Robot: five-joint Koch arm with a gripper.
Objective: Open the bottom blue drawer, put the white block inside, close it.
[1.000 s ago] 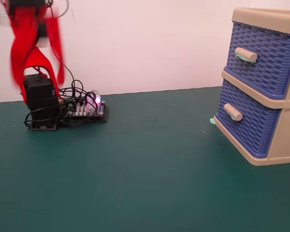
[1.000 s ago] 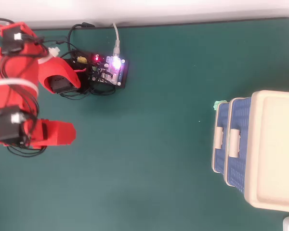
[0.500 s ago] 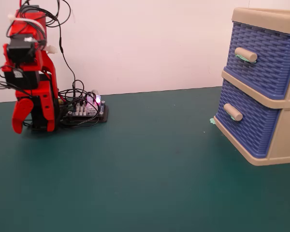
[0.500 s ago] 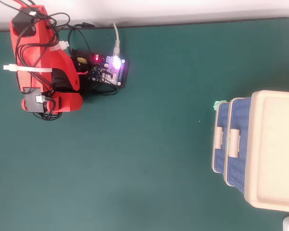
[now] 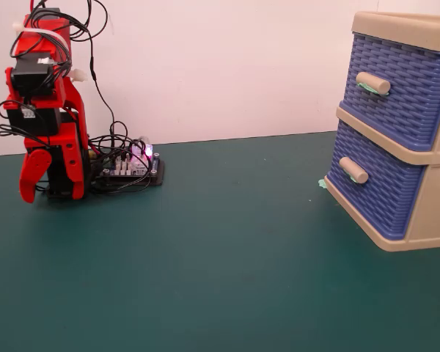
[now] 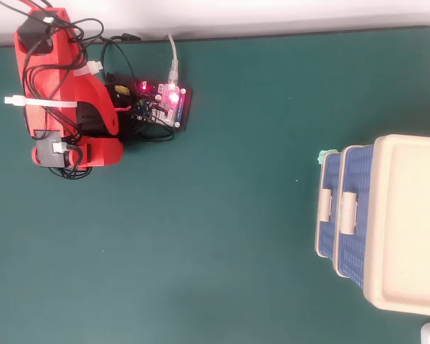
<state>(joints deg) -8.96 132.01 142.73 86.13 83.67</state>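
Note:
The bottom blue drawer point(image 5: 378, 194) sits pushed in flush in the beige cabinet point(image 5: 433, 213), its beige handle point(image 5: 353, 170) pointing left; in the overhead view it is the leftmost blue strip point(image 6: 330, 233). The upper drawer point(image 5: 400, 95) is shut too. The white block shows at the bottom-right corner of the overhead view. My red arm is folded down over its base at the far left, well away from the cabinet. Its gripper point(image 5: 50, 196) hangs downward just above the mat, the two jaws standing apart with nothing between them. From overhead the gripper point(image 6: 75, 154) is mostly hidden under its motor.
A lit controller board point(image 5: 128, 167) with tangled wires lies just right of the arm's base, also seen from above point(image 6: 165, 106). A small green scrap point(image 5: 323, 183) lies at the cabinet's far-left corner. Green mat point(image 5: 220, 257) stretches between arm and cabinet; a white wall stands behind.
One second ago the arm was raised and blurred in motion at the left. It has since folded down over its base and has stayed still for the last half second.

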